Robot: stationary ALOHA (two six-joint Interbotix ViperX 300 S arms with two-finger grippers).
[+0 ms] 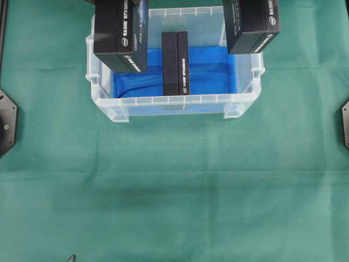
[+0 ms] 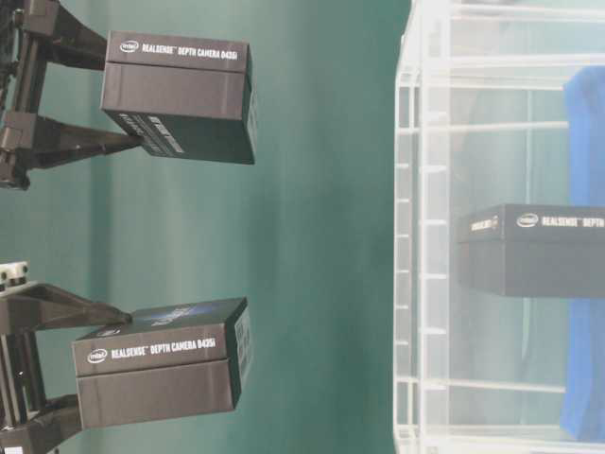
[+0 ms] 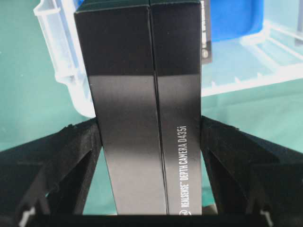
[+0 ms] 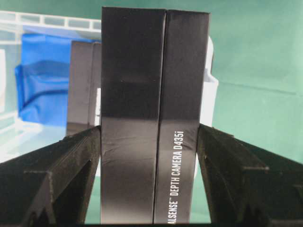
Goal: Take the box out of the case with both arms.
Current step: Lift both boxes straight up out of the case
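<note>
The left gripper (image 3: 150, 137) is clamped on a black camera box (image 1: 120, 33) held above the case's (image 1: 174, 101) left end. A third black box (image 1: 175, 63) stands on edge on the blue liner (image 1: 210, 73) in the middle of the case. The right gripper (image 4: 149, 135) grips another black box (image 1: 251, 24) above the right end.

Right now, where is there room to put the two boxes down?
The green cloth in front of the case is wide and bare, and so are the strips to either side. Inside it is tighter: a third box stands mid-floor on the blue liner, leaving only a gap each side. The left gripper and right gripper each hold one.
</note>
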